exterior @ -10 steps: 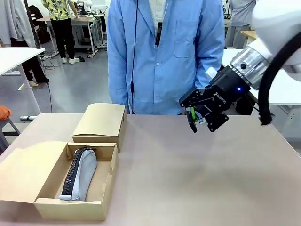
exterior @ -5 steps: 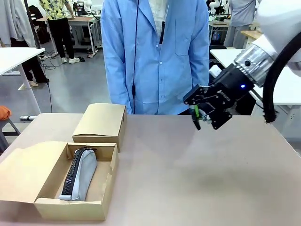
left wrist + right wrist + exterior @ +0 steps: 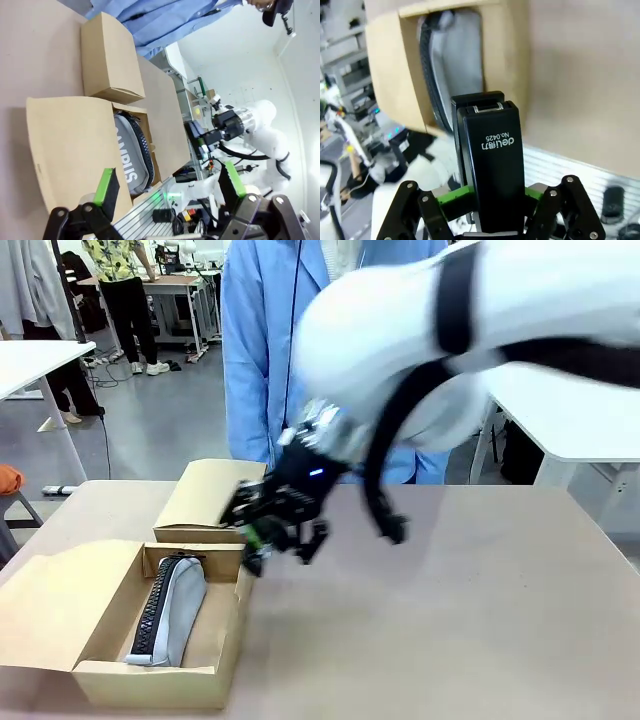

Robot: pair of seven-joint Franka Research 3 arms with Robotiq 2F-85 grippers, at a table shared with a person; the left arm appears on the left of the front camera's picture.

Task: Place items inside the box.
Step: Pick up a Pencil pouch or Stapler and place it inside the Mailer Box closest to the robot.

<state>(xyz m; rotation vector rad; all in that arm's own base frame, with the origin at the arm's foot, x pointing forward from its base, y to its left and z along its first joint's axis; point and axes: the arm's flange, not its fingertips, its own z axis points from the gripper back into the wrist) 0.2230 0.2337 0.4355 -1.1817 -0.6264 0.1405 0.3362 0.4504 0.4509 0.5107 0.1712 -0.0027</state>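
The open tan box (image 3: 150, 683) lies at the table's front left with its lid flap (image 3: 70, 145) folded out. Inside it rests the navy and grey zip pouch (image 3: 172, 608), also seen in the left wrist view (image 3: 131, 165) and the right wrist view (image 3: 457, 55). My right gripper (image 3: 268, 532), motion-blurred, hangs by the box's right wall (image 3: 507, 45). In the right wrist view it (image 3: 490, 197) is shut on the black stapler (image 3: 490, 150), which points towards the pouch. My left gripper (image 3: 167, 176) is open and holds nothing. The pen is out of view.
A smaller closed cardboard box (image 3: 215, 498) stands just behind the open one, close under my right wrist. A person in a blue coat (image 3: 260, 350) stands at the far edge. Bare tabletop (image 3: 470, 620) stretches to the right.
My right arm has swung from the far right of the table across to the left, carrying the stapler to the open box's right wall.
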